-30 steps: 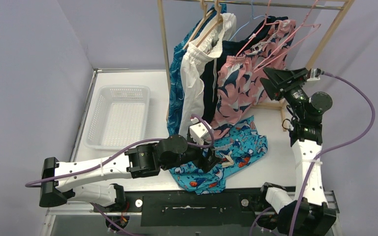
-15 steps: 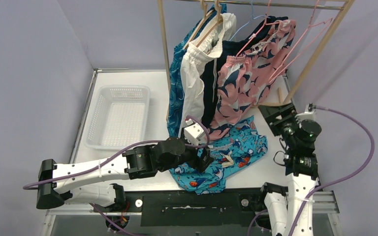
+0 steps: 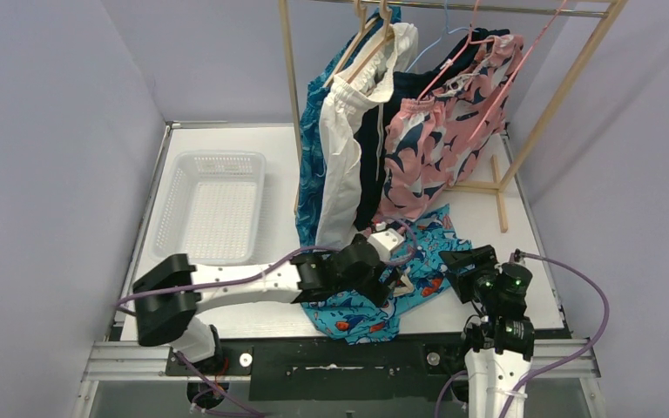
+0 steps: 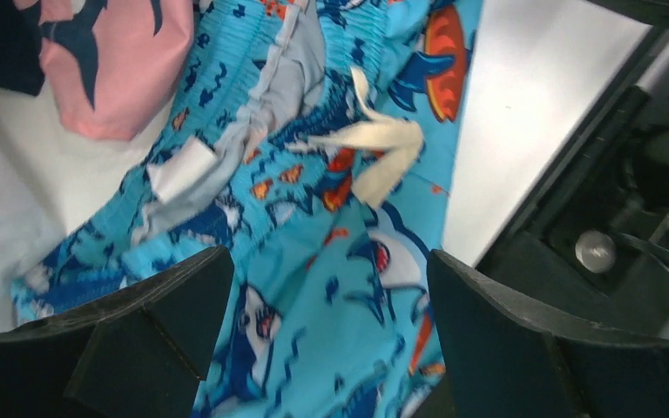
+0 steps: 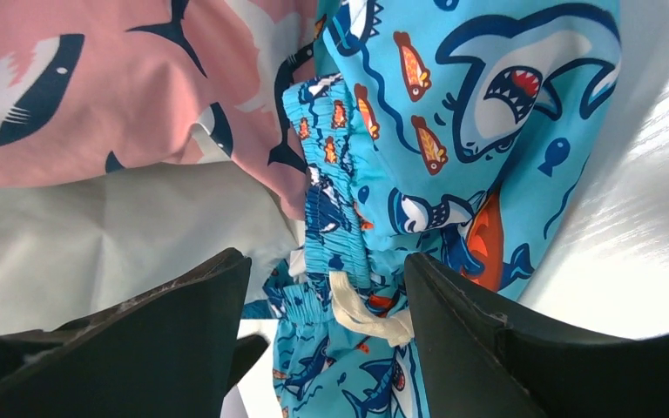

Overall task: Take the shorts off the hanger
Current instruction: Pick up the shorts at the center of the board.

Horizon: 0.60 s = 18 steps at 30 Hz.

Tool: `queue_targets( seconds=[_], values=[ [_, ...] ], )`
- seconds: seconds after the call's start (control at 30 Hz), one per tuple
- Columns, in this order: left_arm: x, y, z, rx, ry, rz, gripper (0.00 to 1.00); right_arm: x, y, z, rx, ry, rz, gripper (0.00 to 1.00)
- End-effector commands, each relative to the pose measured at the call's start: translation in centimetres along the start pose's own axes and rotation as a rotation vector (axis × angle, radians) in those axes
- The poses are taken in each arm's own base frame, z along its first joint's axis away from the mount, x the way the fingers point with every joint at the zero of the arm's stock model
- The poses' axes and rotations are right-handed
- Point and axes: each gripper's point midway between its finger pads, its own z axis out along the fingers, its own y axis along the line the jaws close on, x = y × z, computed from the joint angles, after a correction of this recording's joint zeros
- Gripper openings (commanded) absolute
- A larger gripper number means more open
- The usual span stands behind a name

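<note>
Now | left gripper point(image 4: 327, 270) spread above teal shorts point(image 4: 375, 261) | right gripper point(image 5: 327, 266) spread, low

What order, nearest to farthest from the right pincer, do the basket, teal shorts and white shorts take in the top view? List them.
1. teal shorts: lying flat, just left of the right pincer.
2. white shorts: hanging, farther back and left.
3. basket: far left side.

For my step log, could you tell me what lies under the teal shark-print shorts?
The teal shorts lie on the white table, which shows around their edges. Anything directly beneath is covered by the fabric and cannot be seen.
</note>
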Motion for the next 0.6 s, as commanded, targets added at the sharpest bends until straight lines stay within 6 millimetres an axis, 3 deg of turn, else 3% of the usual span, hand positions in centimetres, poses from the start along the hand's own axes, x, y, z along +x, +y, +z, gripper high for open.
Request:
queue_targets(
  seconds=[0.0, 0.27, 0.4, 0.57],
  values=[
    [-4.0, -0.5, 3.7, 0.036, -0.063, 0.046, 0.83, -2.2, 2.1, -1.2, -0.034, -0.113, -0.031, 0.67],
    [-3.2, 0.5, 8.3, 0.092, 0.020, 0.108, 0.83, -2.4, 2.4, -1.5, -0.014, -0.106, -0.089, 0.67],
    [-1.9, 1.4, 10.0, 0.113, 0.088, 0.156, 0.83, -2.3, 2.4, -1.5, -0.019, -0.101, -0.080, 0.67],
    [3.5, 1.3, 11.8, 0.176, 0.289, 0.177, 0.83, -2.2, 2.4, -1.6, -0.024, -0.101, -0.076, 0.67]
  ],
)
